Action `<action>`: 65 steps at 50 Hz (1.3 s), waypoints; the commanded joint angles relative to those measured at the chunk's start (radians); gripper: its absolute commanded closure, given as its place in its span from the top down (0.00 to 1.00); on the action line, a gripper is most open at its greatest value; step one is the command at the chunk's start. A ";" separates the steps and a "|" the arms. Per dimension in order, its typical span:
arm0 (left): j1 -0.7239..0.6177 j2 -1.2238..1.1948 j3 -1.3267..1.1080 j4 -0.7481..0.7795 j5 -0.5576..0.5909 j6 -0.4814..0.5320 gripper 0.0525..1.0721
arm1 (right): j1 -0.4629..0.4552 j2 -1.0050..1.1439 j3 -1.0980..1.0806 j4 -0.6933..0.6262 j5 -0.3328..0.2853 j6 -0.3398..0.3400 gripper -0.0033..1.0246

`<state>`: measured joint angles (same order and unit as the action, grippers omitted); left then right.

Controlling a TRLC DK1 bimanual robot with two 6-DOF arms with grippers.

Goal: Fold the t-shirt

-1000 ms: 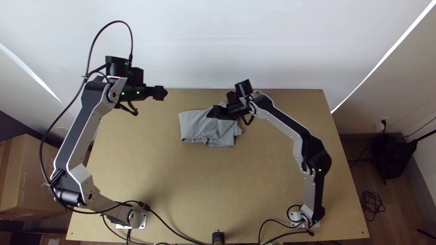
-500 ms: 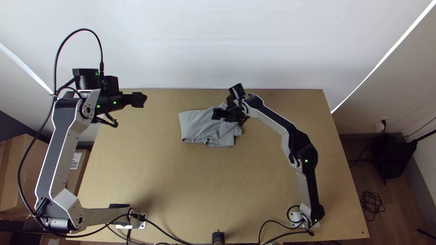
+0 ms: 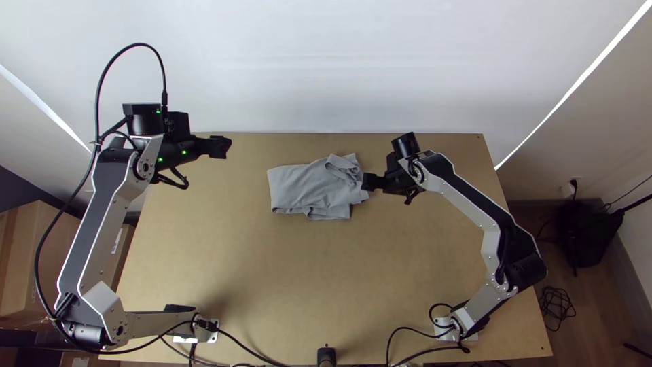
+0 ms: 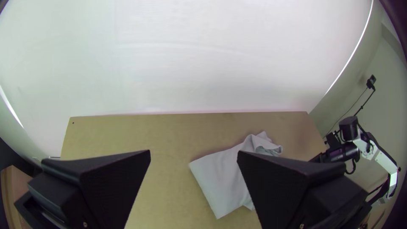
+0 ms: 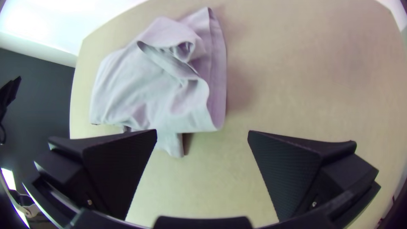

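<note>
We hold our right gripper (image 5: 202,132) apart near the rumpled, partly folded t-shirt (image 3: 299,190) on the worktop's (image 3: 285,272) far half, probably to tidy its uneven end; our left gripper (image 4: 193,153), also spread, leaves room.

Bare worktop (image 3: 299,272) lies open on the near side of the grey t-shirt (image 3: 305,187), and between it and the left end effector (image 3: 221,147). The right end effector (image 3: 372,182) blocks the t-shirt's right side. A white wall (image 3: 305,68) bounds the far edge.
</note>
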<state>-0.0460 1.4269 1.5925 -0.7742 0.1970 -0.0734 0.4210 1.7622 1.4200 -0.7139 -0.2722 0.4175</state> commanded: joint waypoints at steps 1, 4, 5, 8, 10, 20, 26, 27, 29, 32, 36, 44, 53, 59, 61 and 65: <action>-0.008 0.010 -0.011 0.012 -0.004 -0.023 0.96 | -0.001 0.006 0.017 0.079 0.021 -0.056 0.96; -0.006 0.006 -0.009 0.012 -0.004 -0.023 0.96 | 0.019 0.037 0.042 0.119 0.060 -0.095 0.96; -0.006 0.003 -0.009 0.012 -0.005 -0.023 0.96 | 0.030 0.051 0.050 0.131 0.080 -0.108 0.96; 0.001 -0.005 -0.006 0.006 -0.005 -0.022 0.96 | 0.067 0.092 0.082 0.154 0.140 -0.169 0.96; 0.008 -0.011 -0.006 0.001 -0.005 -0.020 0.96 | 0.088 0.118 0.100 0.165 0.169 -0.200 0.96; 0.064 -0.040 -0.020 -0.023 -0.005 -0.006 0.96 | 0.190 0.252 0.229 0.217 0.298 -0.301 0.96; 0.086 -0.056 -0.032 -0.028 -0.005 0.000 0.96 | 0.234 0.321 0.292 0.252 0.372 -0.348 0.96; 0.089 -0.057 -0.034 -0.028 -0.005 0.001 0.96 | 0.240 0.332 0.301 0.257 0.381 -0.356 0.96; 0.095 -0.063 -0.039 -0.028 -0.005 0.004 0.96 | 0.249 0.349 0.316 0.271 0.401 -0.368 0.96; 0.106 -0.068 -0.043 -0.028 -0.005 0.007 0.96 | 0.260 0.373 0.332 0.300 0.438 -0.387 0.96; 0.121 -0.069 -0.048 -0.028 -0.005 0.011 0.96 | 0.262 0.410 0.336 0.372 0.488 -0.425 0.96; 0.138 -0.069 -0.045 -0.028 -0.005 0.015 0.96 | 0.228 0.508 0.393 0.393 0.559 -0.431 0.96; 0.138 -0.066 -0.042 -0.028 -0.005 0.015 0.96 | 0.156 0.519 0.407 0.439 0.628 -0.402 0.96; 0.138 -0.059 -0.042 -0.028 -0.005 0.017 0.96 | 0.101 0.477 0.392 0.441 0.666 -0.353 0.96; 0.138 -0.057 -0.042 -0.025 -0.005 0.017 0.96 | 0.081 0.457 0.379 0.441 0.668 -0.332 0.96; 0.135 -0.049 -0.039 -0.022 -0.005 0.015 0.96 | 0.044 0.413 0.356 0.439 0.668 -0.272 0.96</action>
<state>0.0872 1.3796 1.5646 -0.7948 0.1970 -0.0700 0.5045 2.2639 1.8042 -0.2775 0.3786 0.0719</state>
